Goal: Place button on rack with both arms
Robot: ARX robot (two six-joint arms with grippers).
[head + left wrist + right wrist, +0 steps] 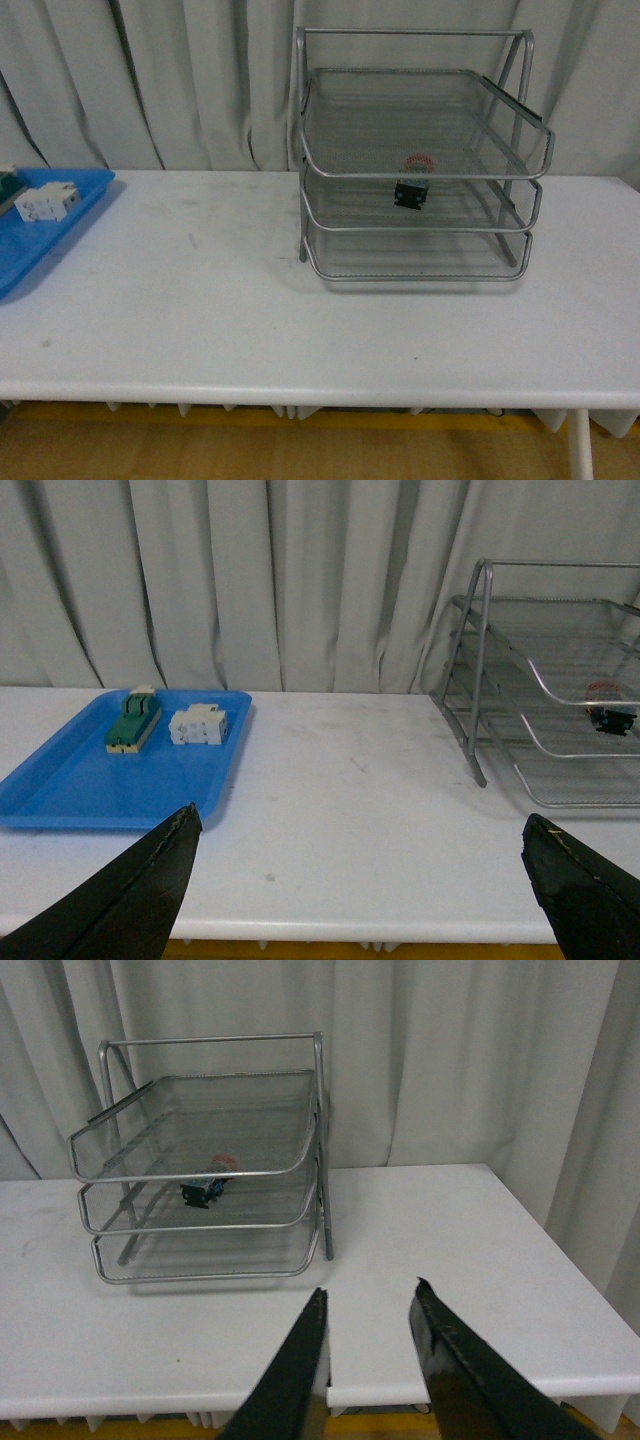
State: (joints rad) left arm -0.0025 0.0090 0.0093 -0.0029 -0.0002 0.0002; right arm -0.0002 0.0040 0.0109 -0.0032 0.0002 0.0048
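Observation:
The button (413, 186), red cap on a black body, lies on the middle tier of the silver wire rack (420, 70) at the back right of the white table. It also shows in the left wrist view (608, 712) and the right wrist view (208, 1186). The rack shows in both wrist views (482, 660) (210, 1040). My left gripper (360, 825) is open wide and empty, held back over the table's front edge. My right gripper (370, 1295) is open and empty, near the front edge, well apart from the rack. Neither arm shows in the front view.
A flat blue tray (60, 790) sits at the table's left, holding a green-and-cream block (133, 725) and a white blocky component (197, 725). It shows in the front view too (40, 245). Grey curtains hang behind the table.

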